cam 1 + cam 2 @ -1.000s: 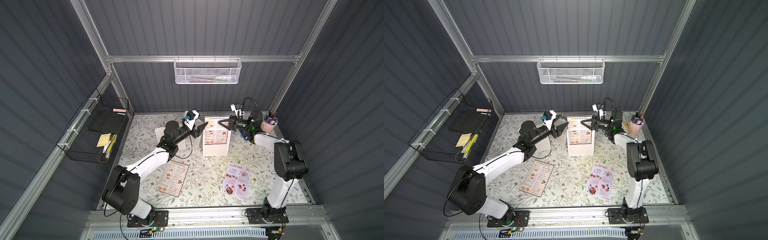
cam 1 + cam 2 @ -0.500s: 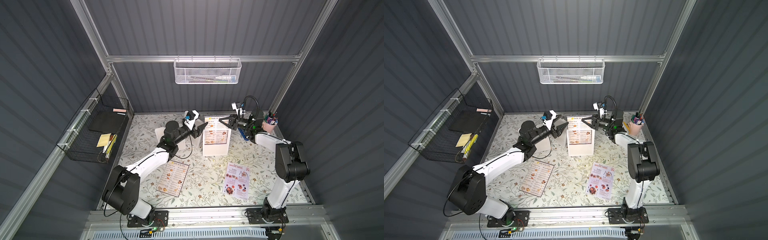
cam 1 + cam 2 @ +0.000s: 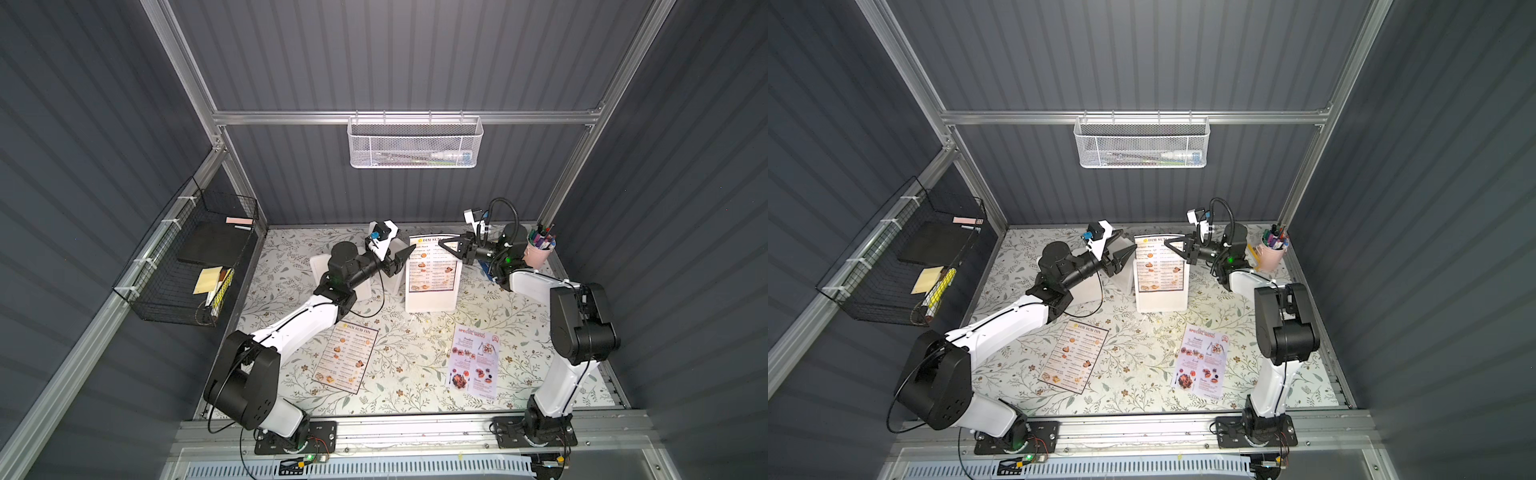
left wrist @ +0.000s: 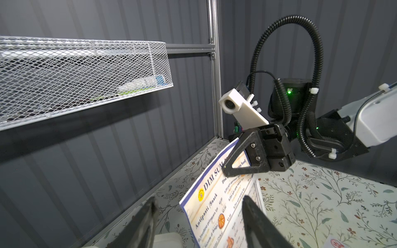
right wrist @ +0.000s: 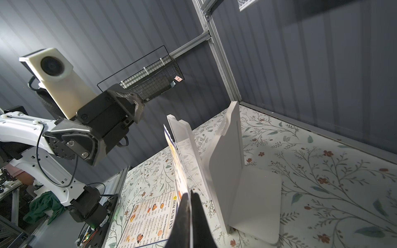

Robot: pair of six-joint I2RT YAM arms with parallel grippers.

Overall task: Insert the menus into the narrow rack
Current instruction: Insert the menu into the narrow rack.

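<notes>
One white "DIM SUM INN" menu [image 3: 432, 270] [image 3: 1160, 270] stands upright against a white holder [image 5: 225, 154] at the back middle. My right gripper [image 3: 446, 245] [image 5: 190, 197] is shut on its top edge near the right corner. My left gripper [image 3: 405, 253] [image 4: 199, 200] stands open beside the sheet's upper left corner, which shows between the jaws in the left wrist view. A second "DIM SUM INN" menu [image 3: 347, 357] and a lavender menu [image 3: 476, 363] lie flat on the table. The narrow white mesh rack [image 3: 413, 143] [image 4: 86, 70] hangs on the back wall.
A black wire basket [image 3: 195, 266] with papers hangs on the left wall. A pink cup of pens [image 3: 540, 249] stands at the back right, behind my right arm. More blank white holders [image 3: 320, 266] stand under and behind my left arm.
My right gripper has shifted slightly right and shut on the top edge of the standing menu. The left arm has not moved.
</notes>
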